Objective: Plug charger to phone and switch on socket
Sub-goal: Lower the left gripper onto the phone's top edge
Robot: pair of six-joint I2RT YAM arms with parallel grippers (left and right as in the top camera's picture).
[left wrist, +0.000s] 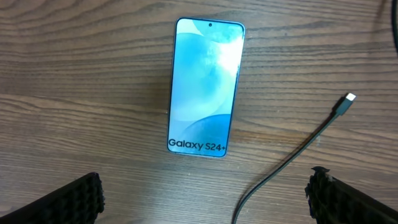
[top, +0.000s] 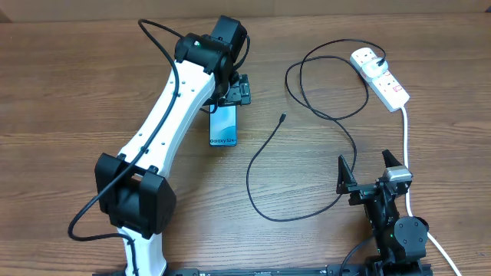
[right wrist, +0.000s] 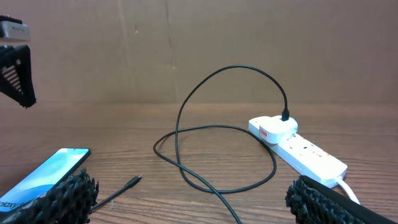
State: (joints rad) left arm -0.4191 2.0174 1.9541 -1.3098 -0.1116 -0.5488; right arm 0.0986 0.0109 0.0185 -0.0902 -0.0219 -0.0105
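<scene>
Overhead: slim turquoise-screen smartphone lies flat by wide-spread L gripper, thin black charger cable w/ tip loose near it, R gripper also spread, white oblong power strip at far-right corner.

One phone, one charger, one socket, one table.

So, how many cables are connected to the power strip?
2. The thin black charger cable runs from the white plug on the power strip; the thick white cord leaves its other end.
</scene>
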